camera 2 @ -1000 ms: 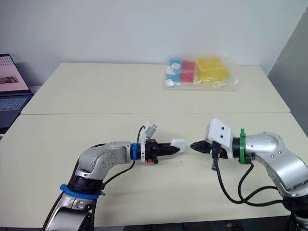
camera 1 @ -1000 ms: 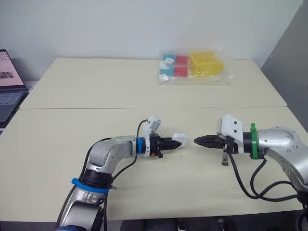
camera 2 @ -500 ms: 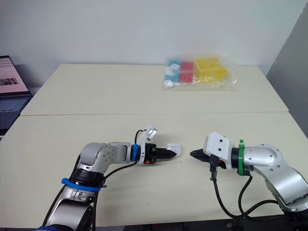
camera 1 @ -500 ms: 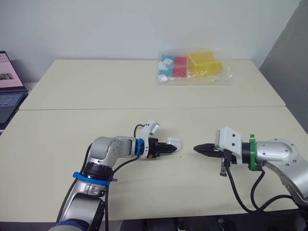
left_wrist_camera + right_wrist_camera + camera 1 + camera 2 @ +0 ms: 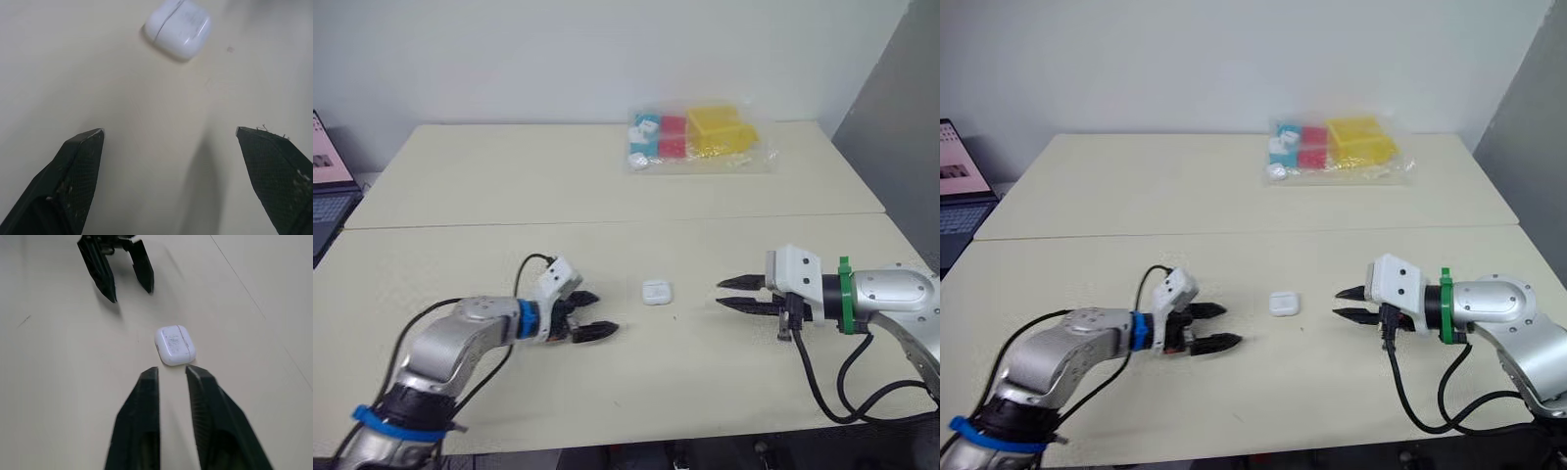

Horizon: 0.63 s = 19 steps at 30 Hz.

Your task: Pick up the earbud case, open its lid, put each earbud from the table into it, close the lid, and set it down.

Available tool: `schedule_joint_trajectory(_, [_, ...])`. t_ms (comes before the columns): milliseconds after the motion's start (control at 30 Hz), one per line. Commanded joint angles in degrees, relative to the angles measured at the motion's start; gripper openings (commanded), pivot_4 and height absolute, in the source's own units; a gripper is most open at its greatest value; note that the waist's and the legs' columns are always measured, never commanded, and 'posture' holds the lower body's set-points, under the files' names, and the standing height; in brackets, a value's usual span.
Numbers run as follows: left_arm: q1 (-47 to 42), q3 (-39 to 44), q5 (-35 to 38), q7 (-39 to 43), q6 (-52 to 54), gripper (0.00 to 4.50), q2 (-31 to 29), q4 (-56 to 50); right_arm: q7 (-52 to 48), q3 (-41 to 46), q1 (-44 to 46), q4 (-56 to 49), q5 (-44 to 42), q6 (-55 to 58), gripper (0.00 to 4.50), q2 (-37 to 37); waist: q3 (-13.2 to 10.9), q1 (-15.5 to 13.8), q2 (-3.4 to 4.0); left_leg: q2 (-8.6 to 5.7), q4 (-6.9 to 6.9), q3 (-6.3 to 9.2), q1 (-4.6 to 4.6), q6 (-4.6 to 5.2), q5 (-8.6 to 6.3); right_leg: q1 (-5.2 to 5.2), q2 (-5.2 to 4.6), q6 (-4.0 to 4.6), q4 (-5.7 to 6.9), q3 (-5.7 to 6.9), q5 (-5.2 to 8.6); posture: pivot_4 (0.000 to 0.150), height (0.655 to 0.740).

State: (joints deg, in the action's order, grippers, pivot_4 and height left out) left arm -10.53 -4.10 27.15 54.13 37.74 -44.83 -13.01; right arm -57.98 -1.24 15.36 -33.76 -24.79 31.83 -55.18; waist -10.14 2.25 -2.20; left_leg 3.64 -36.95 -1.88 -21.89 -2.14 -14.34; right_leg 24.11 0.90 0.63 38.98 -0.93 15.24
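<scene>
One shut earbud case (image 5: 655, 292) lies mid-frame on the bench (image 5: 509, 196).
Lower left, the left end effector (image 5: 604, 313) gapes wide; the right end effector (image 5: 720, 294), at right, parts narrowly; neither touches it.

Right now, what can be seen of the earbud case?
The earbud case is a small white box of glossy plastic with rounded corners. Its lid is shut, the seam showing as a thin line. It lies flat on the table, between the left gripper and right gripper, both with fingers open. Nothing touches it.
</scene>
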Motion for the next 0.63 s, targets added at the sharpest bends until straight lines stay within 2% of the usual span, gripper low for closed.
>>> schedule_joint_trajectory(33, [2.11,5.67,1.77,6.43,-10.04,4.5,-1.24,-4.08,-2.23,2.18,1.28,0.13,-0.73,-0.97,2.43,-1.82,0.0,-0.45,0.0,0.01,-0.01,-0.05,-0.05,0.0,0.0,0.02,-0.04,0.01,-0.04,0.01,0.01,0.15,0.7389])
schedule_joint_trajectory(133, [6.44,13.43,1.55,7.61,-13.34,4.5,-4.84,-7.19,-5.98,4.47,2.14,2.87,-0.8,-2.86,3.44,-5.0,-0.02,-0.64,-0.02,-0.01,-0.01,-0.11,-0.16,-0.01,-0.01,0.05,-0.11,-0.01,-0.12,0.01,0.02,0.15,0.7389])
schedule_joint_trajectory(233, [9.64,16.81,0.84,7.02,-14.41,4.5,-6.83,-10.19,-9.09,5.57,2.12,4.88,-0.77,-5.37,4.47,-7.09,-0.03,-0.72,-0.02,-0.02,0.01,-0.11,-0.18,0.0,-0.02,0.04,-0.16,-0.05,-0.19,0.04,0.05,0.15,0.7389])
schedule_joint_trajectory(367, [12.79,19.55,0.75,6.13,-13.78,4.5,-8.38,-13.83,-13.74,6.22,0.87,6.67,-0.97,-8.23,4.47,-9.63,-0.04,-0.74,0.0,-0.01,0.02,-0.11,-0.17,0.0,-0.02,0.02,-0.18,-0.06,-0.21,0.05,0.05,0.15,0.7389])
schedule_joint_trajectory(633, [14.4,20.65,1.77,4.78,-12.08,4.5,-8.53,-16.32,-14.49,3.73,3.27,9.03,-0.15,-9.81,4.47,-8.17,-0.05,-0.7,0.0,0.02,0.0,-0.11,-0.06,0.0,-0.02,0.02,-0.13,-0.04,-0.08,0.06,0.06,0.15,0.7389])
